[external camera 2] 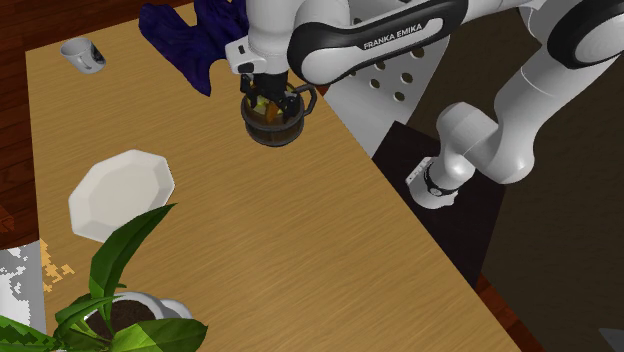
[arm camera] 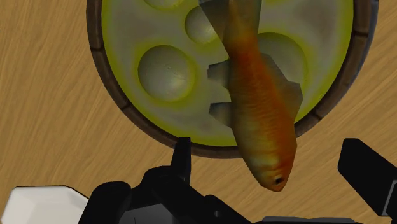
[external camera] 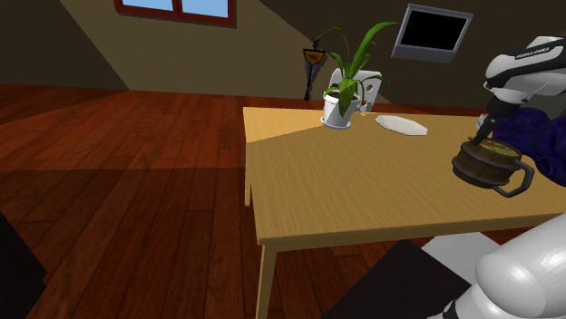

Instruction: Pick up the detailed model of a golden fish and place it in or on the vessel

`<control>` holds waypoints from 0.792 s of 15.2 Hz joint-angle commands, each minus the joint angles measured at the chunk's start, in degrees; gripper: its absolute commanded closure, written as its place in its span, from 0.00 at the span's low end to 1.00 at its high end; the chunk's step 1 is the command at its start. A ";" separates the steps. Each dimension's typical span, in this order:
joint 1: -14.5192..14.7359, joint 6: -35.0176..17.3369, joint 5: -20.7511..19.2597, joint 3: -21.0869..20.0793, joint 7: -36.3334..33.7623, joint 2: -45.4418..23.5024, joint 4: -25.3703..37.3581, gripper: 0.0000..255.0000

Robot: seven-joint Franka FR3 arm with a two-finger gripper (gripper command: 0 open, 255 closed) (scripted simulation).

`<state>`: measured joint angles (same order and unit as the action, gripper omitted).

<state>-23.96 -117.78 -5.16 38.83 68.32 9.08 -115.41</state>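
Tool [arm camera: 269,145] hangs directly over the vessel, its two black fingers [arm camera: 182,159] standing wide apart. The golden fish [arm camera: 261,108] lies between them, and neither finger appears to touch it. In the wrist view the fish is orange along its back and paler gold toward the head. Its body stretches across the vessel's yellow-green inside, which has round bumps, and its head reaches over the near rim toward the tool. Whether it rests on the rim or hangs just above it cannot be told.

The vessel [external camera 2: 275,132] is a dark brown pot built like a little barrel, with a looped handle [external camera: 517,181] at one side. It stands upright on the tan wooden tabletop [external camera 2: 250,230], near the edge closest to the stand. A dark blue cloth [external camera 2: 190,35] lies crumpled just beside it. Well apart from the vessel a white plate [external camera 2: 120,190] lies flat on the tabletop. A small white cup [external camera 2: 82,55] sits near one corner, and a white pot with a long-leaved green plant [external camera: 349,91] stands close to the plate. Around the tabletop runs a dark red plank floor [external camera: 118,181].
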 commanded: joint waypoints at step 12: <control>-0.02 1.53 -0.10 -0.20 -0.10 0.23 1.33 1.00</control>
<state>-23.90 -116.90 -5.15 38.58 68.19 9.30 -114.55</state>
